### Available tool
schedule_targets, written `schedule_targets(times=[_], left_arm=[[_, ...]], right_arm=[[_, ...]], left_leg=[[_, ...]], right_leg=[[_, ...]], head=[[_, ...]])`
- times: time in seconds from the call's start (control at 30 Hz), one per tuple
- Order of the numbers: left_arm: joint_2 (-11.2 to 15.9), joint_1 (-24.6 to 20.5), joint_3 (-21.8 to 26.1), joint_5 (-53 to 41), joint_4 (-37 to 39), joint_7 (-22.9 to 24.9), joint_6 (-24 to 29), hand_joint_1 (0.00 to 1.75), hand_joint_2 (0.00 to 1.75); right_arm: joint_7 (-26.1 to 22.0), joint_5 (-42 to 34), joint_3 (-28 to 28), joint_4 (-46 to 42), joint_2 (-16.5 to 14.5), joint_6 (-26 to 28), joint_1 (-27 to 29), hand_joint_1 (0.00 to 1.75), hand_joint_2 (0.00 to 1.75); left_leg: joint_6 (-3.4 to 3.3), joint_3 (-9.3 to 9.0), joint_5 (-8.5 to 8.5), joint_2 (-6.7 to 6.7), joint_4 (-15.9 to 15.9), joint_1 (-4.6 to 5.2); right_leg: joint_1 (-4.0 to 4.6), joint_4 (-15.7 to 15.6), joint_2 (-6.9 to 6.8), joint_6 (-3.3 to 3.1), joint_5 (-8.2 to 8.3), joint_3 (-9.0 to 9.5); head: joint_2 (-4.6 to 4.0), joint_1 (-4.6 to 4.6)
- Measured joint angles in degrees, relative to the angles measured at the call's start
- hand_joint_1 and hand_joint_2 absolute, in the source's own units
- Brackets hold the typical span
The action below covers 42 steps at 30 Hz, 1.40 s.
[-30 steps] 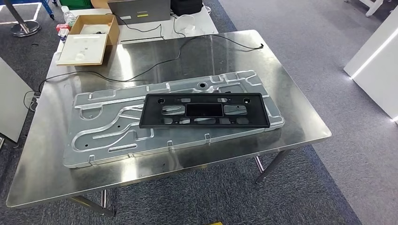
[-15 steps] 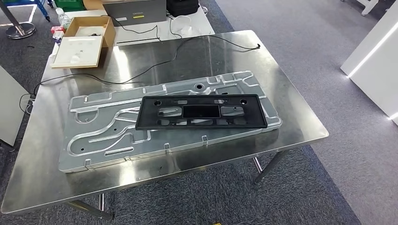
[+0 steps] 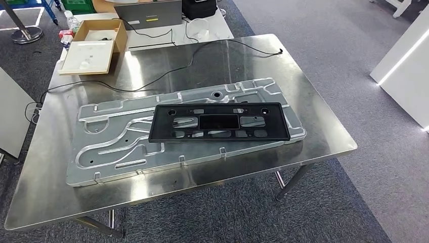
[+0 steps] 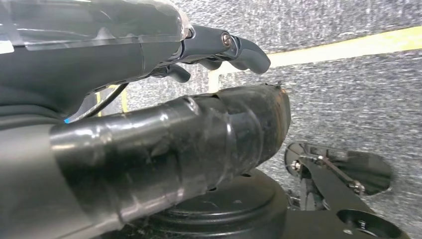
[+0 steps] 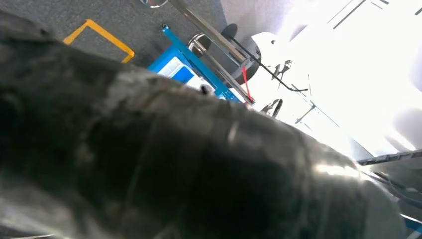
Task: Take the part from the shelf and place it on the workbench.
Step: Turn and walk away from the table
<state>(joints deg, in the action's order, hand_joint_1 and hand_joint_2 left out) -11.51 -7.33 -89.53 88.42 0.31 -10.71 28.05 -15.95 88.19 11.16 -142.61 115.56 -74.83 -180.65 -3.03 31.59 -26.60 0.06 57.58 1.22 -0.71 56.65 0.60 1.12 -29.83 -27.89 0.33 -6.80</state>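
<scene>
Part [image 3: 219, 122], a black frame, lies flat on a long silver plate [image 3: 111, 144] at the middle of the steel desk [image 3: 313, 121]. At the desk's far left corner sits an open cardboard box [image 3: 96, 43], a black cable [image 3: 167, 71] trailing right of it. Left robot hand [image 4: 149, 45] hangs over grey floor, fingers [image 4: 249, 50] loosely curled around nothing. Right robot hand [image 5: 174, 164] is a dark blur; I cannot tell its state.

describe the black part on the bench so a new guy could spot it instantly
Start at the steel workbench in the middle of the head view. A large silver stamped metal panel lies across it. The black plastic frame lies on that panel's right half: long, rectangular, with cutouts, the only dark flat piece on the bench.
</scene>
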Motion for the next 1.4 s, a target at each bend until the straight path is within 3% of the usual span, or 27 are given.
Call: schedule_targets(times=[0.1, 0.4, 1.4], left_arm=[[0.1, -0.1, 0.0, 0.0, 0.0, -0.3, -0.1, 0.0, 0.0], [0.3, -0.1, 0.0, 0.0, 0.0, -0.3, -0.2, 0.0, 0.0], [0.4, -0.1, 0.0, 0.0, 0.0, -0.3, -0.2, 0.0, 0.0]], right_arm=[[1.5, 0.0, 3.5, 0.1, 0.1, 0.0, 0.0, 0.0, 0.0], [1.9, 0.0, 7.0, 0.1, 0.5, 0.0, 0.0, 0.0, 0.0], [1.9, 0.0, 8.3, 0.1, 0.5, 0.0, 0.0, 0.0, 0.0]], left_leg=[[0.0, -0.01, 0.0, -0.02, 0.0, 0.01], [0.01, 0.01, -0.03, -0.06, 0.0, 0.02], [0.01, 0.0, -0.03, -0.06, 0.0, 0.02]], right_leg=[[-0.01, 0.0, -0.01, 0.01, -0.01, 0.01], [-0.01, 0.0, -0.03, 0.02, -0.05, 0.0], [-0.01, 0.0, -0.08, 0.02, -0.05, 0.01]], head=[[0.0, 0.0], [0.0, 0.0], [0.0, 0.0]])
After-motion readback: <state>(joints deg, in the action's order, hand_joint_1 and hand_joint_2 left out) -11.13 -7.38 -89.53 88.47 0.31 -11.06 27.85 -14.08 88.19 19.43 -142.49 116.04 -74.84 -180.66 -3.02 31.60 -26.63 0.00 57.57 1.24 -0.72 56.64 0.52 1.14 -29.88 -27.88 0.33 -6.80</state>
